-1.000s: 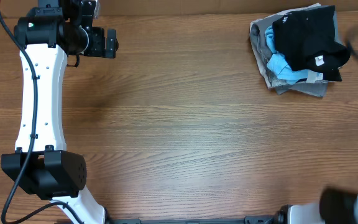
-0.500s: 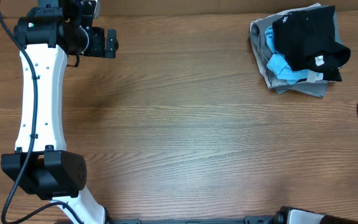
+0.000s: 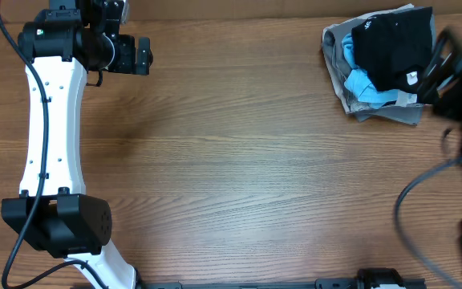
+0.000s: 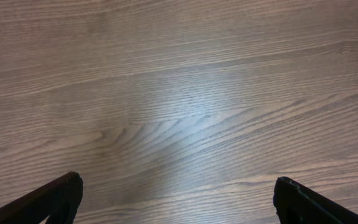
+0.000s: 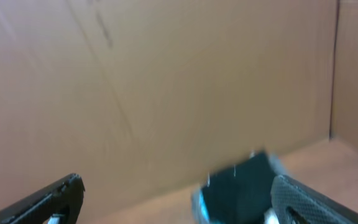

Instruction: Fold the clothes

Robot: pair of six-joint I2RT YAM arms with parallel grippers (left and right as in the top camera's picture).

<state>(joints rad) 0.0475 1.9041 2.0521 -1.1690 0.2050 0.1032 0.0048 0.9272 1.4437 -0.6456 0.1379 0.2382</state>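
Wooden worktop (image 3: 255, 160) carries the black shirt (image 3: 395, 48) atop a garment pile (image 3: 379, 104) at 2 o'clock. Left gripper (image 4: 178, 193) and right gripper (image 5: 176, 193) hold nothing, jaws spread wide.

At two o'clock on your overhead view sits a plain black shirt (image 3: 391, 44) with a small white tag (image 3: 412, 78). A light blue shirt (image 3: 362, 85) and grey cloth (image 3: 391, 114) show at its edges. Your table (image 3: 255, 160) is brown with streaky wood grain. Your left arm (image 3: 54, 120) is white with black joints. In your right wrist view the wall (image 5: 166, 74) is plain tan.
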